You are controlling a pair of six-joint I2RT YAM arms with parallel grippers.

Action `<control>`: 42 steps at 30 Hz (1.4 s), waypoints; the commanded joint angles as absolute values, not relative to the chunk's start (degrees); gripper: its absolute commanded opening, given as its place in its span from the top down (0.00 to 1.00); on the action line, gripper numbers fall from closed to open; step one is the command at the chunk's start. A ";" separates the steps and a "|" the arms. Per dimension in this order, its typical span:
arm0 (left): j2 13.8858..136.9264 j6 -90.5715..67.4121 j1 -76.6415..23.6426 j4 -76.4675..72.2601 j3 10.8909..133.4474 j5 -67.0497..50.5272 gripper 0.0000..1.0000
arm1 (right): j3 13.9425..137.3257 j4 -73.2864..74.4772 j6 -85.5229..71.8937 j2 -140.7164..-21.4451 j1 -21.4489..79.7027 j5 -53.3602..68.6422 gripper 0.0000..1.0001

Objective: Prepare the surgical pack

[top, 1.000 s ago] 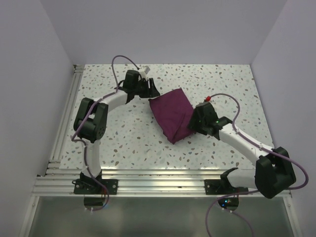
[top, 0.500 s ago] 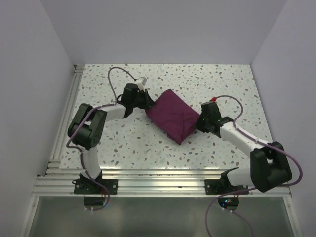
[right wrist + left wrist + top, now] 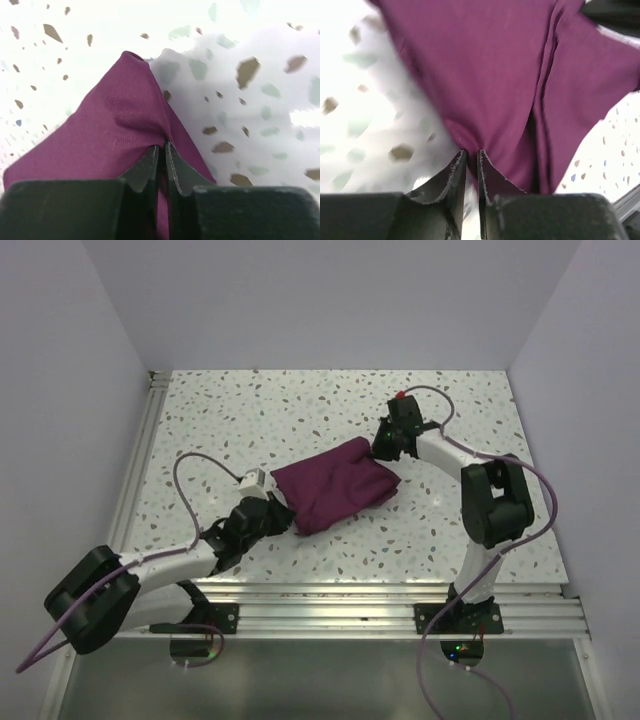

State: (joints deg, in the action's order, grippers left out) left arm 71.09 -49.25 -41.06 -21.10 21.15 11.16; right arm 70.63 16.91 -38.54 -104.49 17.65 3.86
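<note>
Terrazzo tabletop (image 3: 420,540), lilac walls (image 3: 330,300) (plain); left fingers (image 3: 451,176), right fingers (image 3: 146,169) each pinched tight on surgical pack (image 3: 330,495) corner.

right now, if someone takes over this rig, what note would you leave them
Left fingers: shut, pinching the near-left corner of the surgical pack.
Right fingers: shut on its far-right corner.
Pack: rumpled maroon cloth in the middle of the table, spanning between the two arms.
Done: both corners gripped.
Left: cloth not yet neat; it probably needs spreading or folding flat.
</note>
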 commanded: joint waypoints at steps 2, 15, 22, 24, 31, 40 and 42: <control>59.81 -56.08 -43.94 -8.90 15.38 21.78 0.73 | 78.21 19.15 -34.02 -106.79 17.23 4.13 0.74; 52.54 -35.72 -37.57 8.80 31.35 16.59 0.39 | 73.83 22.22 -19.26 -91.58 20.82 12.20 0.36; 69.58 -26.90 -27.95 3.08 43.14 -2.54 0.39 | 81.80 29.26 -10.82 -98.95 24.69 17.48 0.32; 73.02 -25.14 -27.25 3.86 48.06 -4.82 0.40 | 84.01 31.80 -9.15 -102.73 25.66 17.49 0.31; 84.37 -24.08 -26.37 6.06 58.44 -8.70 0.42 | 86.31 33.05 -7.39 -108.89 27.24 16.52 0.26; 89.82 -22.06 -25.66 6.42 63.46 -4.31 0.42 | 78.33 29.10 -9.39 -101.18 27.33 28.45 0.67; 90.79 -19.78 -25.66 2.92 61.44 -2.65 0.42 | 75.51 24.98 -10.45 -98.36 27.25 31.10 0.68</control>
